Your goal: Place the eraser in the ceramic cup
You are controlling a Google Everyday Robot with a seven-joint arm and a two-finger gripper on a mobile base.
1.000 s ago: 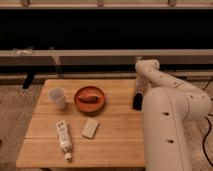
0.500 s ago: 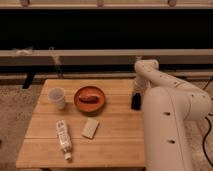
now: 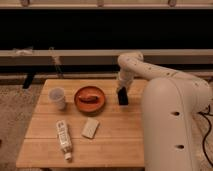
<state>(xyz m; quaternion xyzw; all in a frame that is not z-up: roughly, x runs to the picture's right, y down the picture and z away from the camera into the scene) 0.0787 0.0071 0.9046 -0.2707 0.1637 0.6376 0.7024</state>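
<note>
The eraser (image 3: 122, 97) is held at the tip of my black gripper (image 3: 122, 93), too small to make out, just above the wooden table (image 3: 115, 137) and right of the bowl. The gripper hangs down from the white arm and is shut on the eraser. The ceramic cup (image 3: 57, 98) is a small pale tapered cup standing upright at the table's left side, well to the left of the gripper with the bowl between them.
An orange-brown bowl (image 3: 90, 98) with something reddish in it sits mid-table. A beige flat block (image 3: 90, 127) and a white tube (image 3: 63, 139) lie nearer the front. My large white arm body (image 3: 170, 125) covers the table's right side.
The gripper has moved left with the eraser, from near the table's right part toward the bowl's right rim. The other objects have not moved.
</note>
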